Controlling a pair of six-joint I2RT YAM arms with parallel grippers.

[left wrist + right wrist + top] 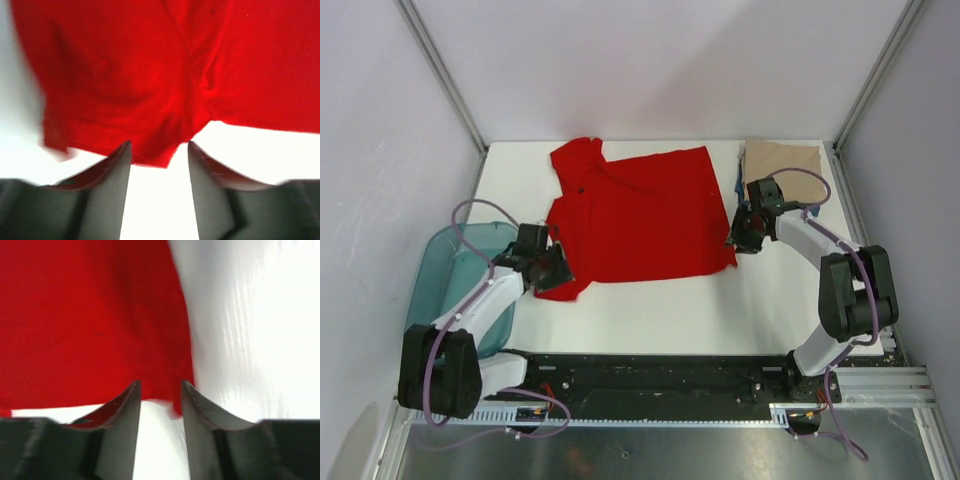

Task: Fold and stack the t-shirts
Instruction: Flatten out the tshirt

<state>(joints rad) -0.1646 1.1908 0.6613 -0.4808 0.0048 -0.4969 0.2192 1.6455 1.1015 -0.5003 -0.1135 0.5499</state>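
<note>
Red t-shirt (640, 215): short-sleeved, lying spread flat on the white table (670, 310), reaching from one gripper across to the other, with its sleeves at the left gripper's end and its hem at the right gripper's end. Left gripper (555, 265): sitting low over the table at the near sleeve; in the left wrist view the gripper (159, 146) is showing its two dark fingers (112, 190) spread apart, with the sleeve's hem lying just ahead of and between the tips and bare white table showing in the gap behind them; nothing is being pinched. Right gripper (735, 240): sitting at the shirt's near hem corner; in the right wrist view the gripper (160, 385) is holding its fingers (120, 430) apart, with the red corner lying right at the tips, cloth filling the view ahead and to its left, and white table lying ahead to its right. Whether either set of tips is touching the cloth cannot be told. Tan t-shirt (782, 160): folded, lying just beyond the right gripper near the far table edge, apart from the red one. Dark blue cloth (739, 188): a thin sliver peeking out at the tan piece's edge, too small to describe further. Translucent teal tub (450, 270): standing beside the left arm, outboard of its gripper
</note>
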